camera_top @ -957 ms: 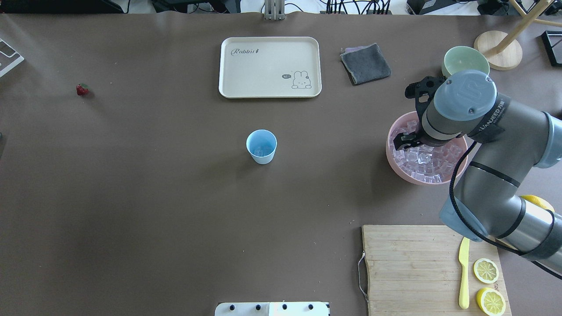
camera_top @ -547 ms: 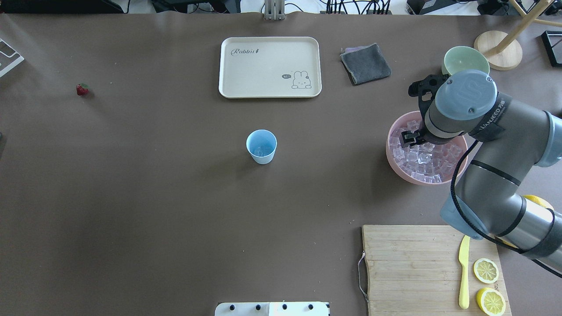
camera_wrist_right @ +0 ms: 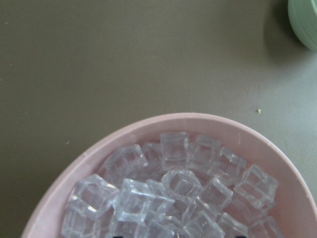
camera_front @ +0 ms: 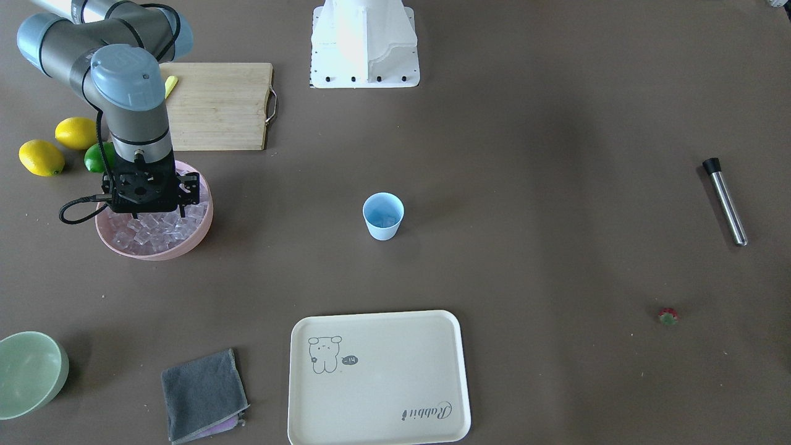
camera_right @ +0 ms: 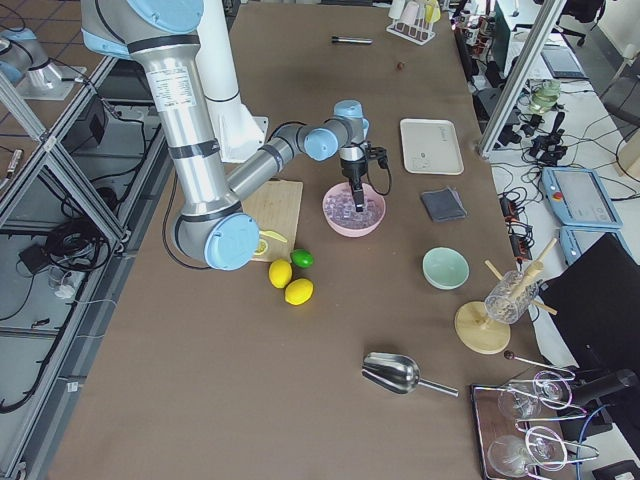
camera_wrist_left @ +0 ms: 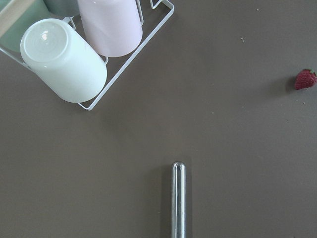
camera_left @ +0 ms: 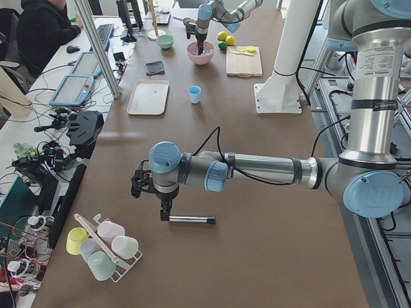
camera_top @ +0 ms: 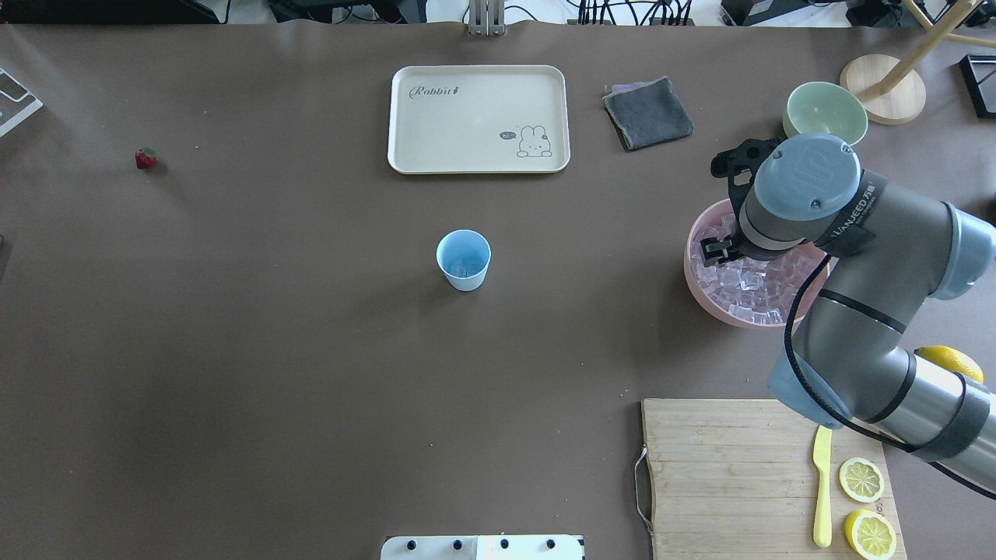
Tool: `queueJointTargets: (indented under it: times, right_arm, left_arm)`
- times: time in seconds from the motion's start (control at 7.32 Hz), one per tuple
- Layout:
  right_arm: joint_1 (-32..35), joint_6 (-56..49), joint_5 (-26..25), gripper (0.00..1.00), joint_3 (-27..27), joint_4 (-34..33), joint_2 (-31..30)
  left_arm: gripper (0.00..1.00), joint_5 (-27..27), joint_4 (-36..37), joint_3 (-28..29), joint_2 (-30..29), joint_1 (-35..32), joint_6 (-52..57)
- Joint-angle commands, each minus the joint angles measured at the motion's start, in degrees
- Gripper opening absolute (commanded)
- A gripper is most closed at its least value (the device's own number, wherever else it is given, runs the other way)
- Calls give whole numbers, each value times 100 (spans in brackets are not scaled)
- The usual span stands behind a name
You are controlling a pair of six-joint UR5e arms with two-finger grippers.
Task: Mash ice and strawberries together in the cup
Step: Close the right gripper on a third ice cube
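**As Ice Lay Below, Right Arm Nearest**

While the right arm's fingers (camera_top: 713,250) hung apart, pointing down, the ice (camera_wrist_right: 181,183) lay directly beneath them in the pink bowl (camera_front: 154,254); the cup (camera_top: 464,260) stood well apart, centred on the worktop (camera_top: 249,358).

Clear, glossy ice cubes (camera_wrist_right: 173,183) lie heaped in the pink bowl (camera_wrist_right: 198,119). A few more sit inside the upright pale-blue cup (camera_top: 464,260). The tiny red strawberry (camera_top: 145,159) lies alone, well apart from the cup.
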Motion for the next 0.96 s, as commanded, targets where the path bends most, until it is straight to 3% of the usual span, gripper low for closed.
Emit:
queueJointTargets:
  times: [0.0, 0.41, 0.82]
  right_arm:
    - [-63, -31, 0, 79, -66, 0, 56]
    - [-124, -102, -17, 67, -119, 0, -5]
    - [-124, -199, 0, 32, -154, 0, 3]
  left_arm:
    - [99, 0, 0, -5, -3, 0, -2]
    - [99, 0, 0, -40, -3, 0, -2]
    - [99, 0, 0, -66, 6, 0, -2]
